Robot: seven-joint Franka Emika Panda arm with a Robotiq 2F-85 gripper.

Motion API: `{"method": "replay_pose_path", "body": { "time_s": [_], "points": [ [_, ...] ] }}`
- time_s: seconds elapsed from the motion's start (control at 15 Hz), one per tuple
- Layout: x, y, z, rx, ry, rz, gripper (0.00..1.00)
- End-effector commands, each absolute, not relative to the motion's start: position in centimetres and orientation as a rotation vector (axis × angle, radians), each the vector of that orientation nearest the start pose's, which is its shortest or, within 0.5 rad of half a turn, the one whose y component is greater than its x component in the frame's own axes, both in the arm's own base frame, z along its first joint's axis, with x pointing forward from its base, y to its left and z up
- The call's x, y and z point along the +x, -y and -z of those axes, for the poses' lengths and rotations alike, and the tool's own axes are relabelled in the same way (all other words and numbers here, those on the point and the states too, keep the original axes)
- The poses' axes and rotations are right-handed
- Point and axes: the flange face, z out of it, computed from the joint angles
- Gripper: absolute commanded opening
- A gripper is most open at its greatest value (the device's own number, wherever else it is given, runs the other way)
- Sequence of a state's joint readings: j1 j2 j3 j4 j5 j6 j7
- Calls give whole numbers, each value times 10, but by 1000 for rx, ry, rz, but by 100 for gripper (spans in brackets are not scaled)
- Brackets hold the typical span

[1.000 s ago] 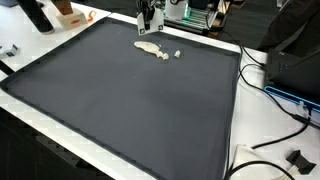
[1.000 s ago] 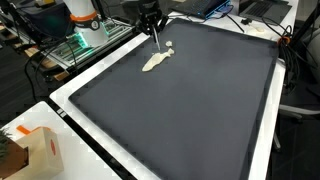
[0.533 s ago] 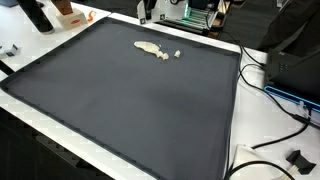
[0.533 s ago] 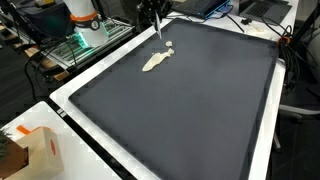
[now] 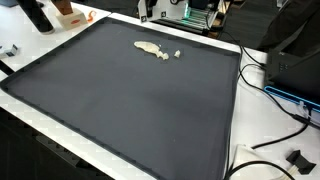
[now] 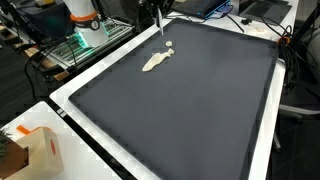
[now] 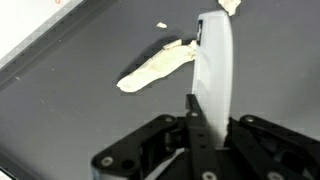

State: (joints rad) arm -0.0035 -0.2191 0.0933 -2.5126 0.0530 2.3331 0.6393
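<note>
The gripper (image 7: 195, 118) clamps a white blade (image 7: 215, 60); best hold it vertical, squarely above the pale strip (image 7: 155, 68) beneath.

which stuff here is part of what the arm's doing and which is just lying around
In hand:
- gripper, shut on white flat tool
- pale doughy smear
- small crumb
- dark mat

Lying about:
- orange and white box
- small black part off the mat
</note>
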Motion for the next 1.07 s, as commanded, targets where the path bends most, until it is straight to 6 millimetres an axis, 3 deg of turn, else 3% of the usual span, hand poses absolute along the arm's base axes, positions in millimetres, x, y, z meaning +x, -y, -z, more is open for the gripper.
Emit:
{"method": "replay_pose_path", "body": {
  "time_s": [0.0, 0.13, 0.47, 1.0],
  "points": [
    [445, -40, -364, -2977, -900, 45, 4],
    [445, -40, -364, -2977, -900, 45, 4],
    [455, -31, -343, -3079, -1260, 110, 1],
    [458, -32, -313, -3225, -1814, 116, 1]
  ]
}}
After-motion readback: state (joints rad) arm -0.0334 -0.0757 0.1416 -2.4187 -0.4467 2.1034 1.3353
